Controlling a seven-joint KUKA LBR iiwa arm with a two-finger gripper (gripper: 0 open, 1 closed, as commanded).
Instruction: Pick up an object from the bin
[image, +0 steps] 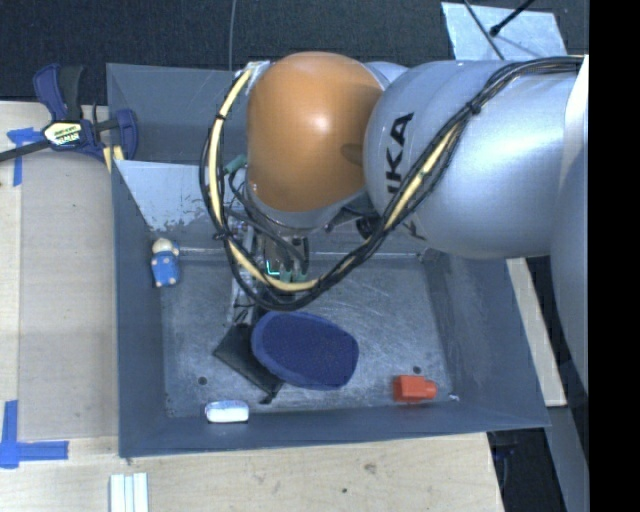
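Observation:
My gripper (282, 258) hangs below the orange cover, over the middle of the bin toward its back. Just in front of it lies a dark blue oval pad (305, 349), flat on the bin floor. A black flat piece (243, 356) sticks out from under the pad's left edge, nearly under the gripper. The gripper stands above the pad's back left rim; whether it touches the pad is hidden.
A small blue and yellow toy figure (165, 264) rests against the left wall. A little white oblong thing (227, 411) lies at the front left. An orange-red block (413, 388) sits at the front right. The arm covers the bin's back right.

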